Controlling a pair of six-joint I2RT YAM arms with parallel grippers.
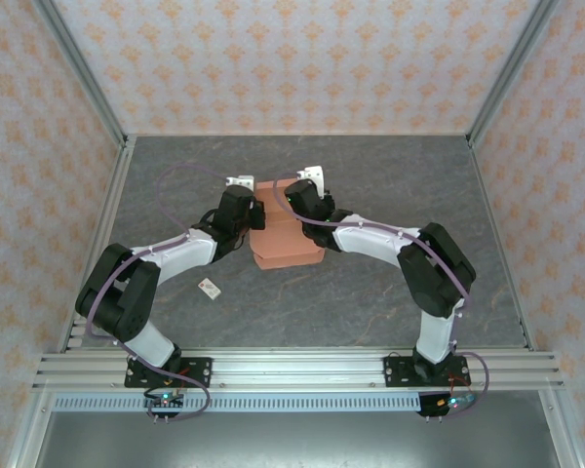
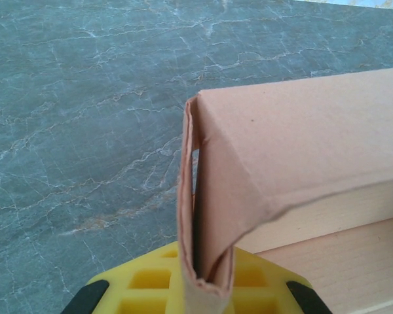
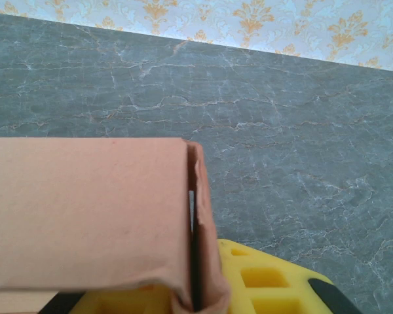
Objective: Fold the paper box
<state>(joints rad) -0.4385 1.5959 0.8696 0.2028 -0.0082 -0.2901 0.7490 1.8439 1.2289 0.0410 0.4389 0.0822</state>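
Salmon-orange paper box (image 1: pixel 291 253), partly folded, end flaps doubled, inside partly in view

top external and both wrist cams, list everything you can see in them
paper box: one, salmon-orange, mid-table between the two grippers
tag: one, white with a red mark, on the table by the left arm, apart from the box
table: one, dark grey marbled
walls: three, pale with an orange pattern, around the table
rail: one, silver, near edge, carrying both arm bases
left arm: one, white and black, reaching to the box
right arm: one, white and black, reaching to the box
left gripper: one, yellow pads, shut on a folded box wall
right gripper: one, yellow pads, box wall between its fingers, grip unclear
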